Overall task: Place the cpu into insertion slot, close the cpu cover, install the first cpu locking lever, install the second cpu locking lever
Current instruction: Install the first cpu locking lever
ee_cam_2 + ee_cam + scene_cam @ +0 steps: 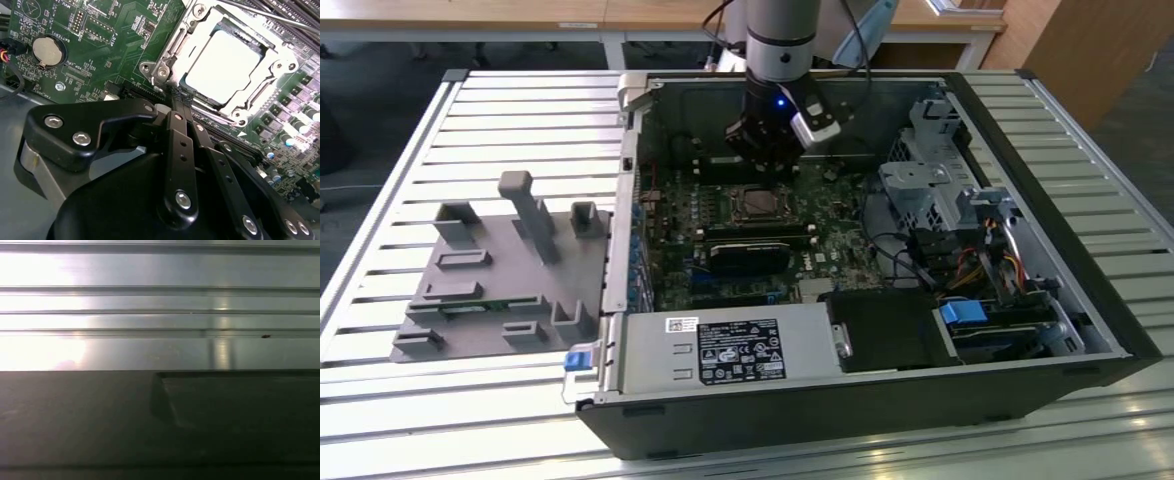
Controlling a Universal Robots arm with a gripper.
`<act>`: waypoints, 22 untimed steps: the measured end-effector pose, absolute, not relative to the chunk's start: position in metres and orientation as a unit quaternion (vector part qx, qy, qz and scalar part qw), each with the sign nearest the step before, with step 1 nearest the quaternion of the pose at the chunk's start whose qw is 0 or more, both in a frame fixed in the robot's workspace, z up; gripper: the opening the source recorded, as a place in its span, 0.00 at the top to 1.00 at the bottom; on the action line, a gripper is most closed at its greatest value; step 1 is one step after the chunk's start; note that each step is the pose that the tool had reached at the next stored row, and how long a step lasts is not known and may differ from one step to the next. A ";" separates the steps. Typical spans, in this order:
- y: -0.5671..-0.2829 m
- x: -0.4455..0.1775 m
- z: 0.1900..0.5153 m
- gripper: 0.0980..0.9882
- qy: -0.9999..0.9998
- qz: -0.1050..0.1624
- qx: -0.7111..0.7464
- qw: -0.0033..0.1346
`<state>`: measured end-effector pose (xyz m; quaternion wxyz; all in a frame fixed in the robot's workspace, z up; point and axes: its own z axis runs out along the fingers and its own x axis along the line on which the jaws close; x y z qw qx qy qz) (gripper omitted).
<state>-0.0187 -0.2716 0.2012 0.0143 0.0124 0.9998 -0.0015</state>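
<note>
The cpu (223, 65) lies flat in the insertion slot (172, 47), its pale metal face showing through the window of the silver cpu cover (280, 67), which is folded down around it. My gripper (180, 98) is shut, the two black fingers pressed together with nothing seen between them, the tips right at the socket's near edge. A thin metal rod (265, 13) runs along the socket's far side. In the exterior view the gripper (769, 170) hangs inside the open computer case, just behind the socket (757, 204).
The green motherboard (100, 30) carries a coin battery (46, 51) and small capacitors (292, 135). A long black block (754, 250), a power supply (727, 350), drive cages and cables (947, 200) crowd the case. A grey fixture (507, 265) stands on the slatted table (150, 300).
</note>
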 end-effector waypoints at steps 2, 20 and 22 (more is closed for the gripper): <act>-0.272 -0.019 0.202 0.99 1.000 -0.001 0.012 0.014; -0.274 -0.018 0.199 0.99 1.000 0.006 0.013 0.014; -0.275 -0.018 0.199 0.99 1.000 0.008 0.013 0.014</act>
